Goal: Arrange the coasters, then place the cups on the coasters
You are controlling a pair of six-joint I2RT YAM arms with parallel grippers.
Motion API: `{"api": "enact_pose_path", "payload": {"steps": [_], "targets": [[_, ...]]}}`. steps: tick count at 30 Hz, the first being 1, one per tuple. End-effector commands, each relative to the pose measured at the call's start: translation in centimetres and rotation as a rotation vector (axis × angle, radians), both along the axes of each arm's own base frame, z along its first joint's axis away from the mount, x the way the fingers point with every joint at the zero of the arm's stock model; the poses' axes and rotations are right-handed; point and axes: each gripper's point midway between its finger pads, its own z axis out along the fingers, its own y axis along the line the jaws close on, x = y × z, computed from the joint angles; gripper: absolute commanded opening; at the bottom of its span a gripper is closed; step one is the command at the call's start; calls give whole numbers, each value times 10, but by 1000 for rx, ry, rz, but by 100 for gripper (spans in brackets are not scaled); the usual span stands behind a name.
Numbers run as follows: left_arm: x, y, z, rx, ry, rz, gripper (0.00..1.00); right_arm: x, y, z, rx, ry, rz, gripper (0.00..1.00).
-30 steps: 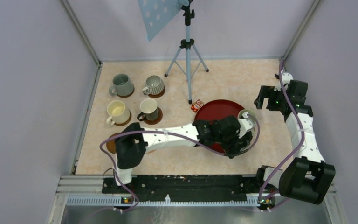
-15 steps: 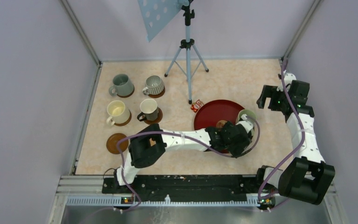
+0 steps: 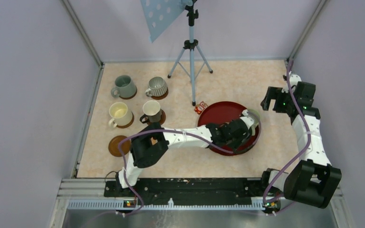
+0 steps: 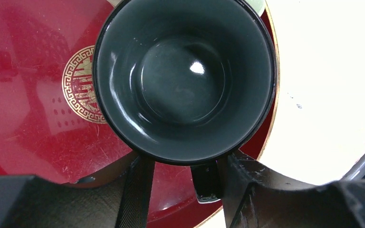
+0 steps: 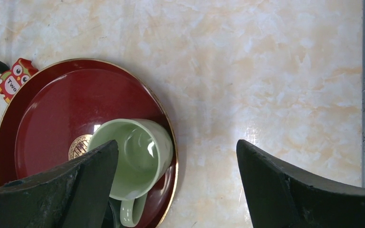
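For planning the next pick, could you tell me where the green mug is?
In the top view it is right of centre: the green mug sits on the red tray's right edge, beside the dark mug.

We look straight down into a dark mug [image 4: 185,80] standing on the red tray [image 4: 33,142], its rim covering part of the gold emblem [image 4: 78,95] at left centre. At the lower edge the left hand [image 4: 184,165] straddles the mug's handle [image 4: 205,183], fingers [image 4: 135,199] apart, with red tray showing between the handle and the left-side finger. Pale table [image 4: 323,85] fills the right.
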Motion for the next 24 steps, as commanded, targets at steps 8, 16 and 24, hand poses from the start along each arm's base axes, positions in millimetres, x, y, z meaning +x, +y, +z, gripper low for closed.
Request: {"api": "enact_pose_path", "payload": {"steps": [8,16,24], "targets": [[24,3,3,-20,34,-30,37,6,1,26,-8,-74,28,92],[24,13,23,-16,34,-130,0,6,3,23,-3,-69,40,92],[21,39,77,-109,-19,-367,0,5,4,21,-4,-64,51,92]]}}
